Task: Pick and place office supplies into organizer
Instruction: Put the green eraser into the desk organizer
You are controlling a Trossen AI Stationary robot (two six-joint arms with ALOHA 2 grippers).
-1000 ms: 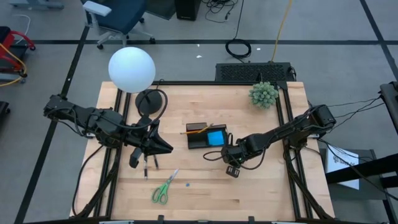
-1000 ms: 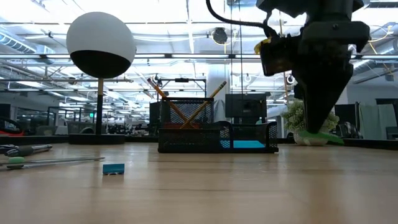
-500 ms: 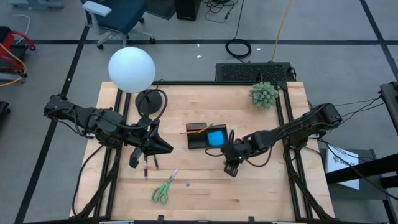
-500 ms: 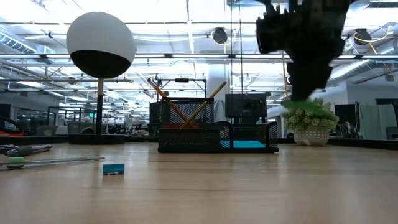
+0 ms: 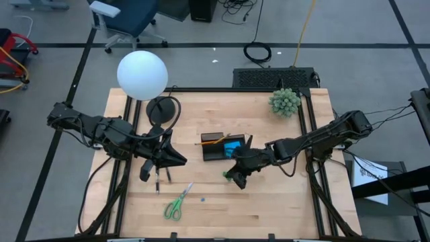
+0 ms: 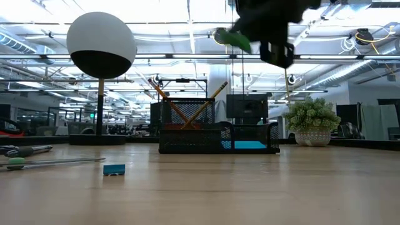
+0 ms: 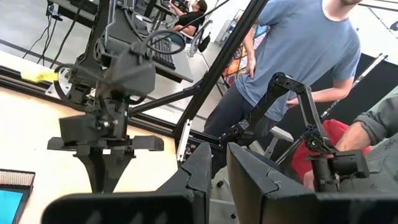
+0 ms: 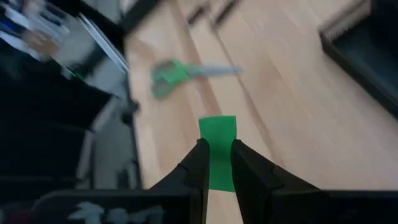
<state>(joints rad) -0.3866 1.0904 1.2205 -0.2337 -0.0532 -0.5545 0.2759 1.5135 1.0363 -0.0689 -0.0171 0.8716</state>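
Observation:
My right gripper [image 5: 233,176] hangs above the table, just in front of the black organizer [image 5: 224,146], shut on a small green flat piece [image 8: 217,132]. The low view shows that piece [image 6: 232,39] high above the tabletop. Two pencils [image 6: 187,106] lean in the organizer's taller back section, and a blue pad [image 5: 235,146] lies in its tray. Green-handled scissors [image 5: 178,202], two dark pens [image 5: 158,176] and a tiny teal eraser [image 6: 114,169] lie on the wood. My left gripper [image 5: 182,159] waits shut, in the air left of the organizer, holding nothing. My right gripper pinches the green piece between its two fingers [image 8: 198,163], on the piece's two side edges [image 8: 218,163]. The piece's free end sticks out past the fingertips. The fingers slant downward toward the table's left. The piece is lifted clear of the table.
A lamp with a white ball [image 5: 142,74] and round black base [image 5: 161,111] stands at the back left. A green spiky plant ball [image 5: 285,102] sits at the back right. Bare wood lies in front of the organizer. A person [image 7: 305,56] stands beyond the table.
My right gripper has risen from close to the tabletop and gone toward the table's left. It has tipped from pointing steeply down to a shallower slant. The green piece has come up with it and is lifted clear.

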